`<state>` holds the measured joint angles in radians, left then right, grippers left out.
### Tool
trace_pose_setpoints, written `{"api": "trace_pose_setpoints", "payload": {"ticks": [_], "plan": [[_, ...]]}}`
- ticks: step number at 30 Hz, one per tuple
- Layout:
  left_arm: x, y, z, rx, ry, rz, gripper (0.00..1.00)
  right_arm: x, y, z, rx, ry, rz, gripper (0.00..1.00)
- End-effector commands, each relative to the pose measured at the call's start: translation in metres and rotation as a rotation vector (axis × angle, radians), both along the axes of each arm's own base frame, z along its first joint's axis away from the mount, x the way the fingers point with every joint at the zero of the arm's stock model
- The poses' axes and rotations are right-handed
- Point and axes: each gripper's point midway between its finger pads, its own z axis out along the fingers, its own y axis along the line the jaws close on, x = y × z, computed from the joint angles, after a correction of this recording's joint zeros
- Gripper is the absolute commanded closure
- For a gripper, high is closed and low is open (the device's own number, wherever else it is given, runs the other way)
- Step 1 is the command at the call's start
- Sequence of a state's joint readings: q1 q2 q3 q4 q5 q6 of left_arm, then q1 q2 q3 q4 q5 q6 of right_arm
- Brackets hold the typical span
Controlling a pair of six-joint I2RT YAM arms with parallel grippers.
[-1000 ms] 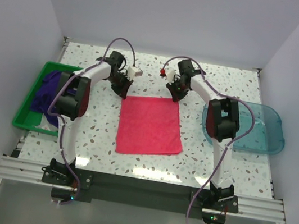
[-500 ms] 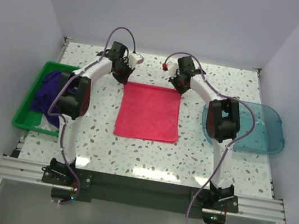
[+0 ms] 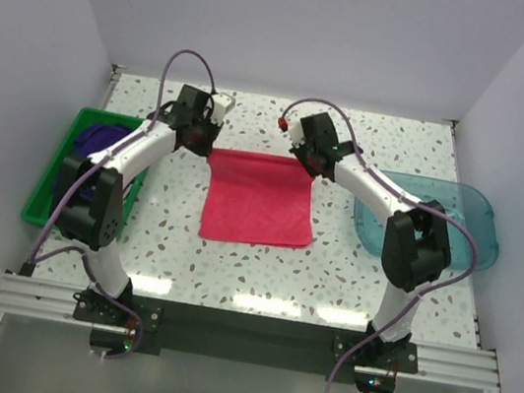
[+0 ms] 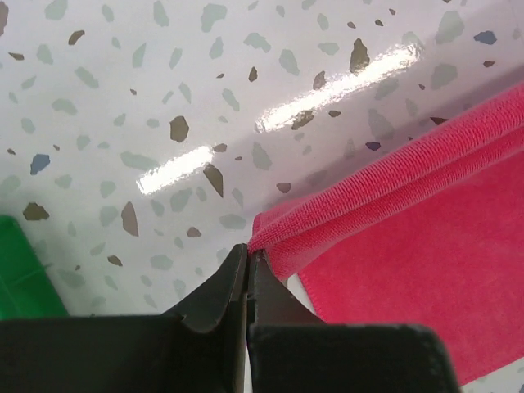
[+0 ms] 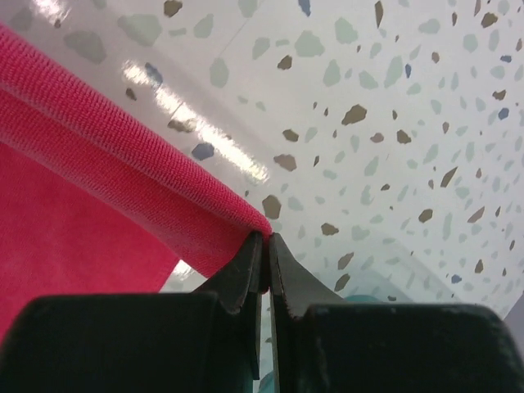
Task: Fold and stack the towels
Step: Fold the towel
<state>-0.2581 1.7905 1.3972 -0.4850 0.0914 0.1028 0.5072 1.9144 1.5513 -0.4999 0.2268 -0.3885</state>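
The hot pink towel (image 3: 259,199) lies mid-table with its far edge lifted. My left gripper (image 3: 212,149) is shut on the towel's far left corner (image 4: 260,233). My right gripper (image 3: 310,164) is shut on the far right corner (image 5: 260,223). Both hold the far edge a little above the table, and the cloth drapes down to the near part that rests flat. Dark purple towels (image 3: 91,145) lie heaped in the green bin (image 3: 43,207) at the left. No pale grey-white towel shows.
A translucent teal tray (image 3: 462,223) stands at the right, partly under my right arm. The green bin sits against the left wall. White walls close the table at the back and sides. A black rail runs along the near edge.
Both grippers have moved up with the towel's far corners. The far edge has lifted off the table and the towel looks shorter front to back.
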Motion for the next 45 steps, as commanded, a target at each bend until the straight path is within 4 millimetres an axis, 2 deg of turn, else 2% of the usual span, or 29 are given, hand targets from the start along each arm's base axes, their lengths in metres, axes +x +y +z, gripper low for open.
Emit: {"api": "trace_pose_setpoints", "payload": {"ticks": [1,2,4,5,9,15,22,26,30,33,38,45], "plan": [[-0.019,0.010,0.004,-0.034,0.000,0.140,1.00,-0.019,-0.020,0.008,-0.035,-0.049,-0.107,1.00],[-0.025,0.010,0.001,-0.048,0.015,0.149,1.00,-0.025,-0.021,0.012,-0.035,-0.056,-0.115,1.00],[-0.042,0.007,-0.004,-0.092,0.044,0.166,1.00,-0.040,-0.019,0.004,-0.031,-0.029,-0.127,1.00],[-0.053,0.002,-0.006,-0.130,0.061,0.150,1.00,-0.045,-0.019,0.010,-0.002,-0.039,-0.146,1.00],[-0.077,0.001,-0.014,-0.173,0.090,0.159,1.00,-0.066,-0.020,0.003,0.046,0.005,-0.156,1.00],[-0.101,-0.011,-0.031,-0.242,0.177,0.141,1.00,-0.094,-0.018,-0.022,0.110,0.095,-0.173,1.00],[-0.110,-0.012,-0.042,-0.258,0.205,0.145,1.00,-0.105,-0.005,-0.041,0.161,0.151,-0.158,1.00],[-0.113,-0.010,-0.051,-0.241,0.216,0.141,1.00,-0.111,-0.006,-0.056,0.160,0.175,-0.161,1.00],[-0.115,-0.007,-0.057,-0.226,0.231,0.152,1.00,-0.115,-0.004,-0.062,0.168,0.194,-0.156,1.00],[-0.113,-0.004,-0.054,-0.211,0.232,0.161,1.00,-0.116,-0.004,-0.059,0.169,0.194,-0.159,1.00],[-0.111,-0.007,-0.033,-0.230,0.207,0.150,1.00,-0.113,-0.004,-0.040,0.182,0.159,-0.155,1.00],[-0.132,-0.006,-0.041,-0.231,0.275,0.146,1.00,-0.125,-0.004,-0.035,0.188,0.188,-0.147,1.00]]}}
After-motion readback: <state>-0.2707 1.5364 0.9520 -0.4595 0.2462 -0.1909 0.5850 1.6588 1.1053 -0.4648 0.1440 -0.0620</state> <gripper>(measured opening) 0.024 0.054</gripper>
